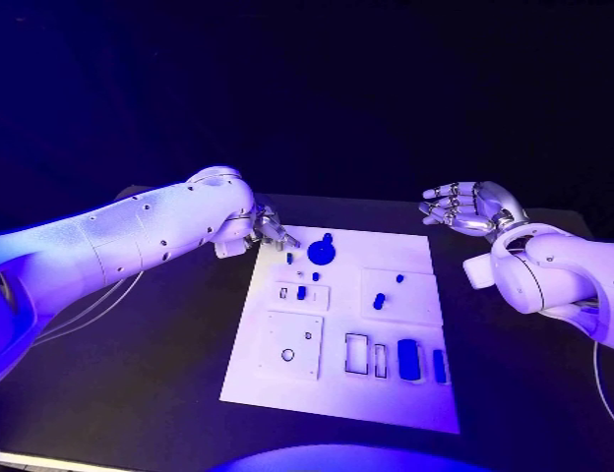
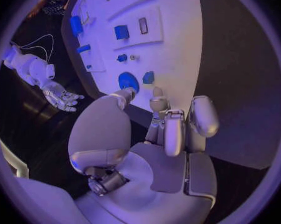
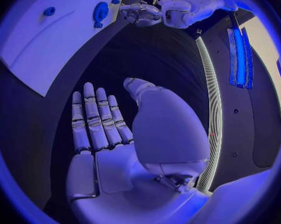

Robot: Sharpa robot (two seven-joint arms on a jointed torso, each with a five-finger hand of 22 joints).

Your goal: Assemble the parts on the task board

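Observation:
The white task board (image 1: 393,393) lies in the middle of the black table. A round blue disc (image 1: 322,252) sits near its far left corner, with small blue parts (image 1: 378,301) in the middle blocks and two long ones (image 1: 408,359) in the near row. My left hand (image 1: 269,228) hovers at the far left corner, fingers apart and holding nothing. In the left wrist view its fingertips (image 2: 157,103) reach toward the disc (image 2: 128,80) and a small blue piece (image 2: 148,77). My right hand (image 1: 466,206) hangs past the far right corner, palm flat (image 3: 100,134), empty.
Black table (image 1: 137,393) surrounds the board on all sides. Raised white blocks with slots (image 1: 293,344) stand on the board's left half. A cable (image 1: 108,300) trails under my left arm. In the right wrist view, my left hand (image 3: 140,12) shows next to the disc (image 3: 100,11).

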